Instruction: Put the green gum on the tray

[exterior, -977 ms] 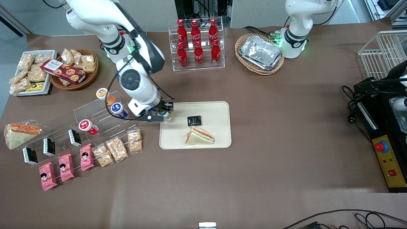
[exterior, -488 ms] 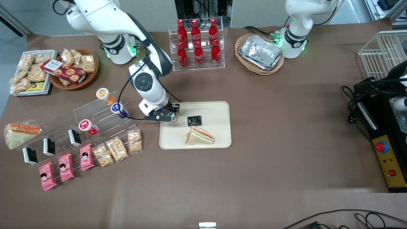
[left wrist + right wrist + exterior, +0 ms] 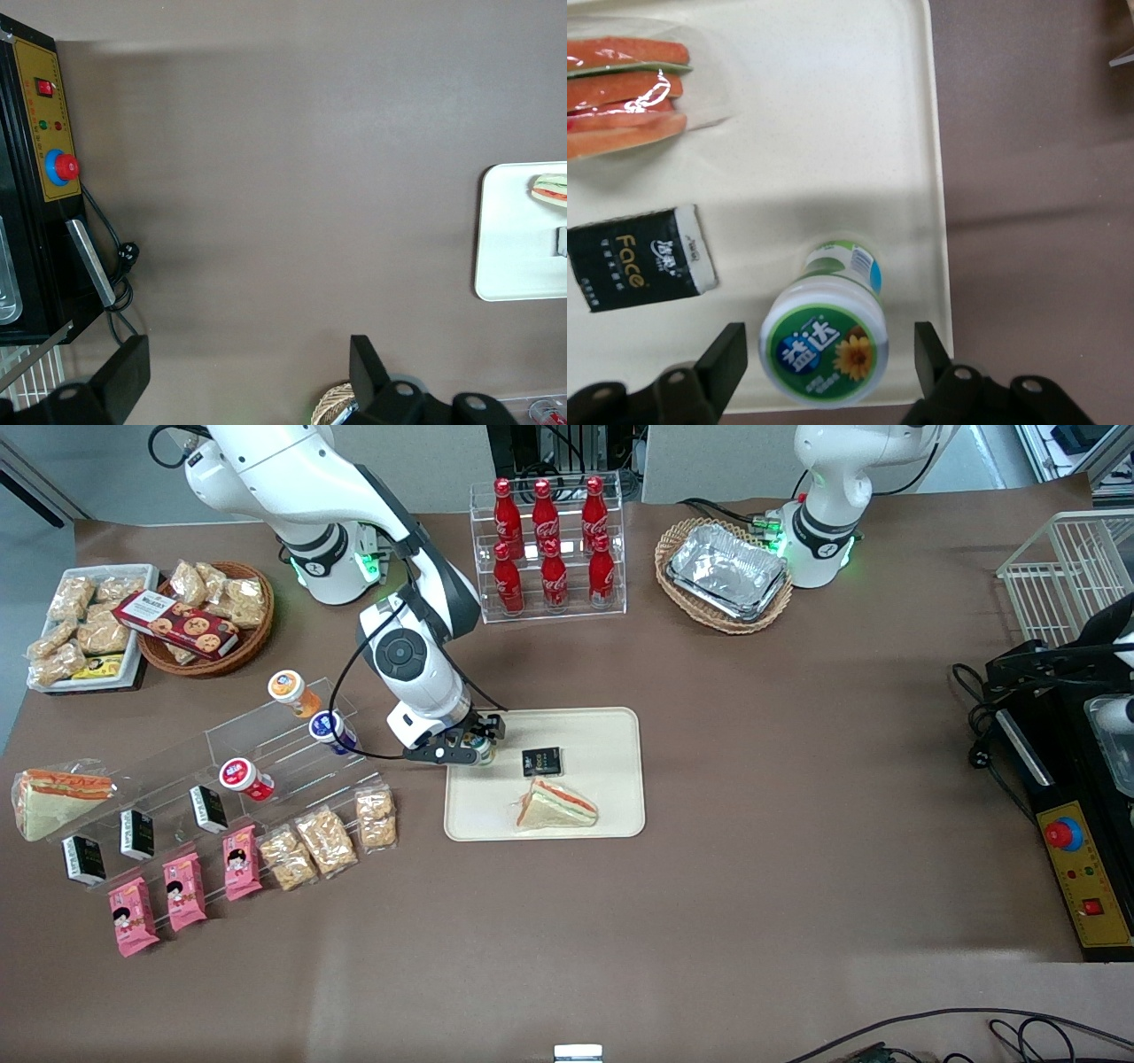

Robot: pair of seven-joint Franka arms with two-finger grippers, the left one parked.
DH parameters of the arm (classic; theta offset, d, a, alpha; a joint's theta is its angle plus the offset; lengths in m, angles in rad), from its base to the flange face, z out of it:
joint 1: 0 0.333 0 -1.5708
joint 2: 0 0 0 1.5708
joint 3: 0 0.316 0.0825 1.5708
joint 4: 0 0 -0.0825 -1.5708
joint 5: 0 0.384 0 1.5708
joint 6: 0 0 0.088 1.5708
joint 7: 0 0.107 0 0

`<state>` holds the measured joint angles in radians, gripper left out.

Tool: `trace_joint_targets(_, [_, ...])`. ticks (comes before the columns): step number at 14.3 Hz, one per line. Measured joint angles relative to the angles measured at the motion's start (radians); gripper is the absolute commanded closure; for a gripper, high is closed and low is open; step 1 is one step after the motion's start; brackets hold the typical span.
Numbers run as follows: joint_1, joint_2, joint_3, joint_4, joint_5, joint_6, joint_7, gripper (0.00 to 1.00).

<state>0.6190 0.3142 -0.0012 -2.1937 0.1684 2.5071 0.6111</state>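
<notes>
1. Gum (image 3: 825,341), the green gum canister, is standing upright on the tray (image 3: 833,133) near the rim at the working arm's end, showing a white body, a green label and a round green-and-white lid printed with a yellow flower.
2. The gripper (image 3: 829,354) is sitting over the canister with its two fingers (image 3: 726,356) spread wide, one on each side, and a clear gap is showing between each finger and the canister.
3. Compared with half a second ago, the gripper (image 3: 469,746) is barely shifting in the front view; a second ago the arm was reaching in from nearer the clear plastic rack (image 3: 266,735).
4. A black packet (image 3: 642,258) is lying flat just beside the canister, apart from it.
5. A wrapped sandwich (image 3: 555,804) is resting on the tray (image 3: 611,735) nearer the front camera than the black packet (image 3: 541,762).
</notes>
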Motion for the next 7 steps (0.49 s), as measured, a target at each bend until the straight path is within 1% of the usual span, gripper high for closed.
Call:
trace_joint_targets(3, [-0.001,-0.006,-0.005,0.007,0.000,0.002,0.002,0.14])
trace_joint_targets(5, [-0.015,-0.040,-0.025,0.017,0.000,-0.012,0.002,0.14])
trace_joint_targets(7, [-0.072,-0.105,-0.038,0.044,0.000,-0.107,-0.022,0.14])
